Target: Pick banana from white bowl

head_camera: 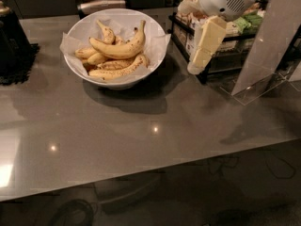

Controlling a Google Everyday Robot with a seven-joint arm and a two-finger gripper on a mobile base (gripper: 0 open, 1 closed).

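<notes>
The white bowl [156,37], lined with crinkled white paper, stands on the grey table at the back left. The banana [118,48], long, curved and bright yellow, lies across the top of the pile in it. A thinner brown-speckled banana [117,71] lies in front of it, with short stubby bananas [90,55] at the left and back. My gripper [201,51] hangs from the white arm at the upper right. It points down and to the left, above the table, to the right of the bowl and apart from it. It holds nothing I can see.
A black wire rack [214,65] with packaged snacks stands right behind the gripper. A clear acrylic stand [268,46] is at the far right. A dark object on a black mat [14,51] sits at the left edge. The table's front edge runs across the lower frame.
</notes>
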